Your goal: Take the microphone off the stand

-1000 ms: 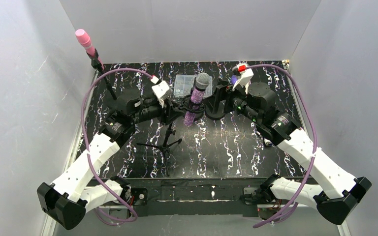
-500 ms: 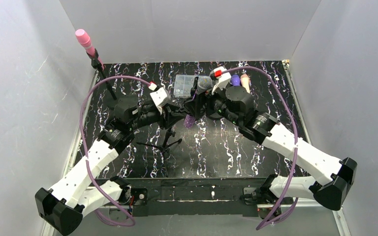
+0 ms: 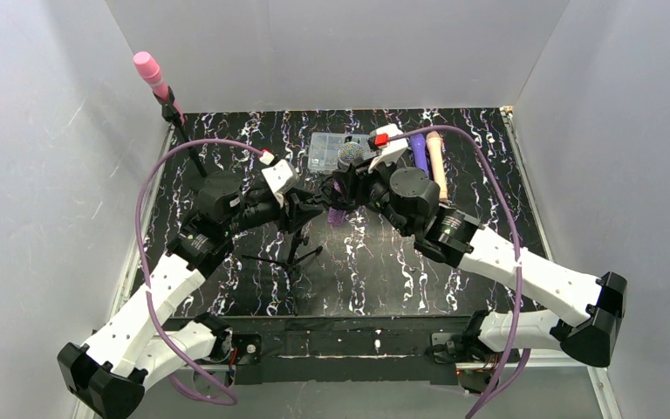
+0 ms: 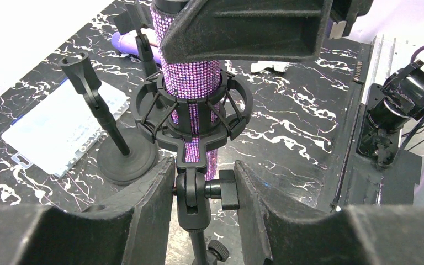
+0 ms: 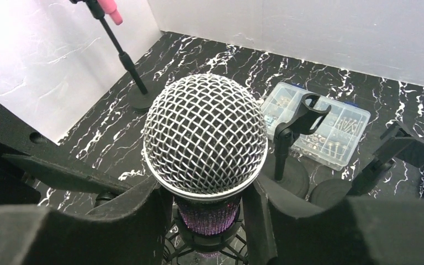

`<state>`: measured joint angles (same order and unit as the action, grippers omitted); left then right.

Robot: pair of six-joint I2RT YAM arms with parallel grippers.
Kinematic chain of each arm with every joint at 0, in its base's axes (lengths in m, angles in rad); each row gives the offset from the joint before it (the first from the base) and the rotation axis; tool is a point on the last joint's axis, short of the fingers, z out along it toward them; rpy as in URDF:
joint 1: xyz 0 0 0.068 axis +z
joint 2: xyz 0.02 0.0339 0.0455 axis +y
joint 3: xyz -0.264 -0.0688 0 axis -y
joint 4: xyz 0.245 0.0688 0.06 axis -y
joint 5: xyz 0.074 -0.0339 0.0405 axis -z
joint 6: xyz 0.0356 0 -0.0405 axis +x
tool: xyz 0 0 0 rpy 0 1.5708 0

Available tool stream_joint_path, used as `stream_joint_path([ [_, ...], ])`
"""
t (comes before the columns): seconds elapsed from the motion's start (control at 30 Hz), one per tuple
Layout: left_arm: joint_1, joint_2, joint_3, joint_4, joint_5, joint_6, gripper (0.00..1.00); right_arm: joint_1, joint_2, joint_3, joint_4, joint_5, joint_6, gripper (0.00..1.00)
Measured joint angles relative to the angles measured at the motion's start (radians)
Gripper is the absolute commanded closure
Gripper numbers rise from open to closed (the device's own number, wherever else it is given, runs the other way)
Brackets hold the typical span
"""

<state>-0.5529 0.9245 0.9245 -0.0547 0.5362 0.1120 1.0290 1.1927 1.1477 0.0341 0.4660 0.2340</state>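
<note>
a: progress check. is the microphone (image 5: 205, 138) off the stand (image 3: 292, 253) yet?

b: no. it sits in the shock mount (image 4: 190, 118), purple body passing through the ring, tail poking out below. nothing lifted as far as the views show.

a: location?

b: toward the far edge of the table (image 3: 454, 297), about midway between its left and right edges.

a: left end effector (image 4: 201, 185)?

b: narrow. its fingers press on either side of the swivel joint (image 4: 190, 193) just under the mount. i read that as bracing the stand.

a: right end effector (image 5: 205, 218)?

b: fingers sit on either side of the body, just beneath the mesh head. very close, but i cannot tell whether they actually clamp it.

a: orientation of the microphone?

b: long axis near upright. mesh head on top, tail pointing down at the table. any slight lean, i cannot judge.

a: so what remains?

b: judgement: approach done, stand held. left to do: confirm the right grip, draw the microphone up along its own axis clear of the ring, then set it aside.
</note>
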Motion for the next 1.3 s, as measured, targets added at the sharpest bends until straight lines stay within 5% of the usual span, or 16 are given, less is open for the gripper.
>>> stream_joint_path([
  [0.13, 0.000, 0.001, 0.001, 0.000, 0.000, -0.001, 1.00, 0.021, 0.001, 0.002, 0.000, 0.039, -0.027, 0.75],
  [0.3, 0.000, 0.014, 0.013, -0.015, 0.000, -0.002, 0.89, 0.039, 0.013, 0.031, -0.018, 0.069, -0.067, 0.83],
  [0.43, 0.000, 0.045, 0.023, -0.032, 0.000, -0.008, 0.70, 0.047, 0.031, 0.076, -0.043, 0.094, -0.107, 0.85],
  [0.77, 0.000, 0.075, 0.029, -0.028, 0.001, -0.018, 0.48, 0.066, 0.047, 0.100, -0.080, 0.110, -0.133, 0.86],
  [1.3, 0.000, 0.155, 0.126, -0.095, 0.060, 0.027, 0.44, 0.080, -0.001, 0.049, -0.085, 0.122, -0.093, 0.85],
])
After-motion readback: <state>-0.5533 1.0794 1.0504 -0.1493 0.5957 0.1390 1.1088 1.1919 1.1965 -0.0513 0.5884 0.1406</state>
